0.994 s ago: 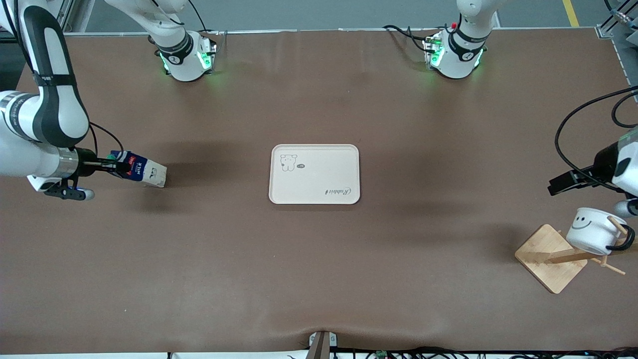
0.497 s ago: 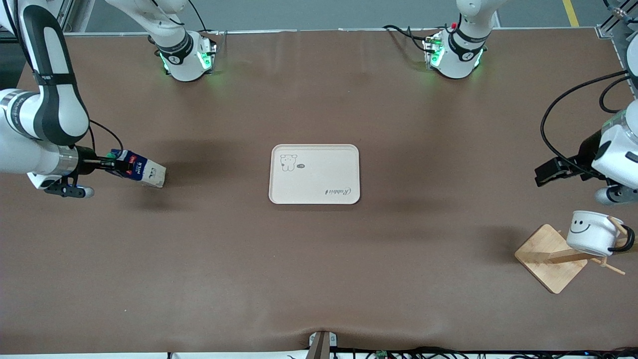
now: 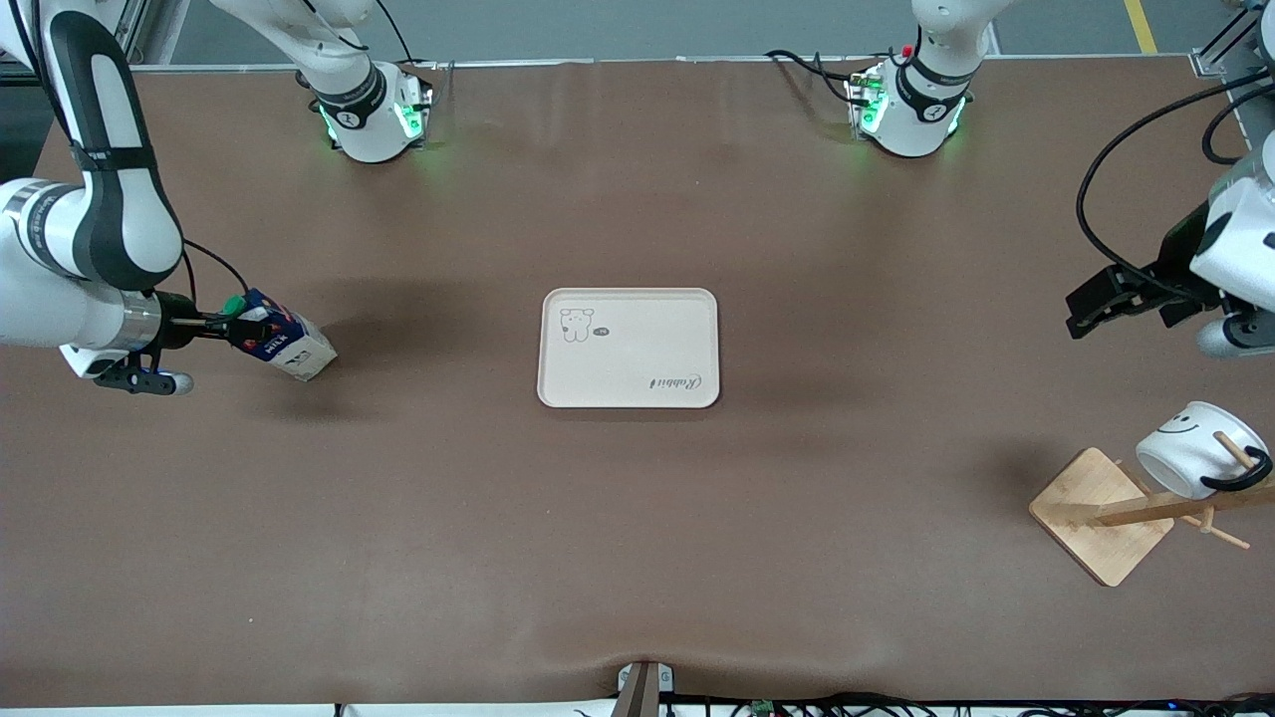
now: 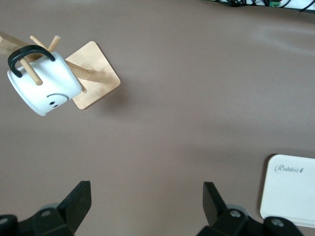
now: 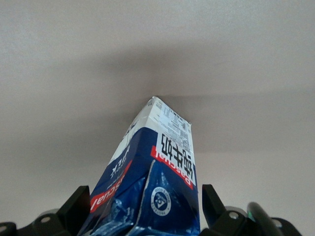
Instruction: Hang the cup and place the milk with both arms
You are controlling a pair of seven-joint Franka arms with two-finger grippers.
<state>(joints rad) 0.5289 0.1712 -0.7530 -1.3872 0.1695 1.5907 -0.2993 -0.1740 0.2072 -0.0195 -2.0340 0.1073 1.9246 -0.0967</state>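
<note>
The white cup [image 3: 1190,453] with a black handle and smiley face hangs tilted by its handle on a peg of the wooden rack [image 3: 1096,513]. It also shows in the left wrist view [image 4: 47,83]. My left gripper [image 3: 1081,311] is open and empty over bare table at the left arm's end, apart from the cup; the left wrist view [image 4: 146,194] shows only table between its fingers. My right gripper [image 3: 244,327] is open around the top of the dark-blue milk carton [image 3: 289,347], which is tilted with its white lower end low over the table. The carton fills the lower middle of the right wrist view [image 5: 152,187].
A white tray [image 3: 637,339] with a bear drawing lies at the table's middle, and its corner shows in the left wrist view [image 4: 290,189]. The rack's square base [image 4: 96,73] stands at the left arm's end, nearer the front camera than the tray.
My left gripper has moved up and away from the hung cup, which has swung to a steeper tilt on its peg. My right gripper has opened around the milk carton's cap end.
</note>
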